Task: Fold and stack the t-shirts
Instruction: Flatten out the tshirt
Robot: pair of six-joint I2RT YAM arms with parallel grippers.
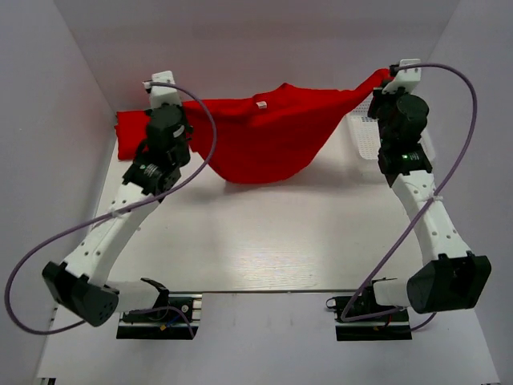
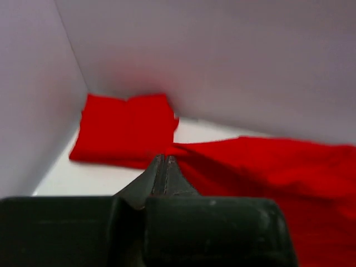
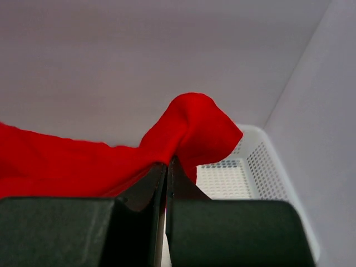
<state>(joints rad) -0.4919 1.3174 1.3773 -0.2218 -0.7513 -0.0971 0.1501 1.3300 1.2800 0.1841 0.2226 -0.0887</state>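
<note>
A soft red short-sleeved t-shirt (image 1: 264, 140) hangs stretched left-to-right over the white bench (image 1: 264, 237), one end pinched in the closed left end effector (image 1: 159, 87), the other in the closed right end effector (image 1: 394, 74). The folded red t-shirt (image 1: 128, 138) lies far-left, nearest the left end effector.

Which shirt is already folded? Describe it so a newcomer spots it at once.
Go to the far left corner of the white table. There lies the folded bright red cloth t-shirt, a flat squarish pad. Unlike the other red t-shirt, hanging stretched between the left pincer and right pincer, nothing grips it.
</note>
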